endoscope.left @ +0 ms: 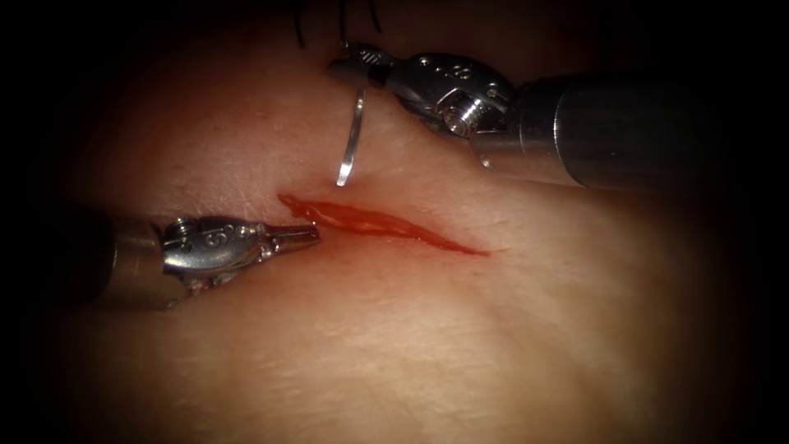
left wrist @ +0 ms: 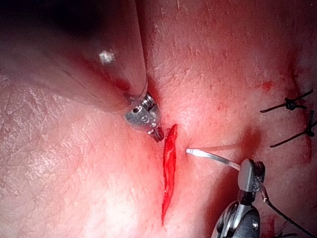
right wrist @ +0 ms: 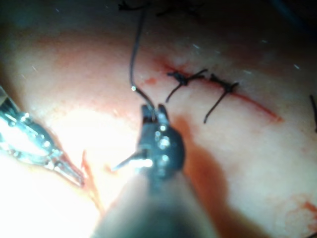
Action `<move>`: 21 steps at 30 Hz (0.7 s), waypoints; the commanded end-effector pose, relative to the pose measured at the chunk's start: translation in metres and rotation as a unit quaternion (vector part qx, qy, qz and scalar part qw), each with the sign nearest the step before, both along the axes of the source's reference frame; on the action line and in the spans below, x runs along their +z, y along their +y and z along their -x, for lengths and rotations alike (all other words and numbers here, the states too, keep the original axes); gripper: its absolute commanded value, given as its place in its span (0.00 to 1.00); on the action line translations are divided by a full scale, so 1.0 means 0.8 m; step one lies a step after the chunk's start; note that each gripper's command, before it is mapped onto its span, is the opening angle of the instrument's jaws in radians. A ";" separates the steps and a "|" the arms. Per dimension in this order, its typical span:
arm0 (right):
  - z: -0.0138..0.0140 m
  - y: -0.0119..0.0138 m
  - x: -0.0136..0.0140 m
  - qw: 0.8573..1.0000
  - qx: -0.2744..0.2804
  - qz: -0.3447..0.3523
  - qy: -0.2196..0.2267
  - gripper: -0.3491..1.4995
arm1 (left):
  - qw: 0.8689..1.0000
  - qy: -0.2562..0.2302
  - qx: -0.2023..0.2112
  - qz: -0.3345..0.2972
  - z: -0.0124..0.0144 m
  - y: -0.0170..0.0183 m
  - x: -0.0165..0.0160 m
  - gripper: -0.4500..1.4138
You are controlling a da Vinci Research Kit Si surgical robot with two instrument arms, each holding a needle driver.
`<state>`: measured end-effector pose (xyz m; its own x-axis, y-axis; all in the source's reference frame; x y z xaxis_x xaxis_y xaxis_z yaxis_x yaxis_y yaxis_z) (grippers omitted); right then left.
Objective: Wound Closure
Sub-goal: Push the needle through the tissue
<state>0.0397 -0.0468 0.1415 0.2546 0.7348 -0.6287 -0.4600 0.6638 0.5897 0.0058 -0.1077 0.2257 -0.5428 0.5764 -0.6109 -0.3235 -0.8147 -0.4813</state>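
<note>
Endoscope view: needle hangs free above the tissue, tip just over the cut's left end, gripped near its tail by the right claw. Left claw, closed and empty, sits at that same end.
</note>
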 end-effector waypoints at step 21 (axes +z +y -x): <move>-0.0021 -0.0018 0.0015 0.994 0.031 -0.106 0.013 0.00 | 1.000 0.008 -0.005 -0.001 -0.0008 -0.0011 0.0013 0.04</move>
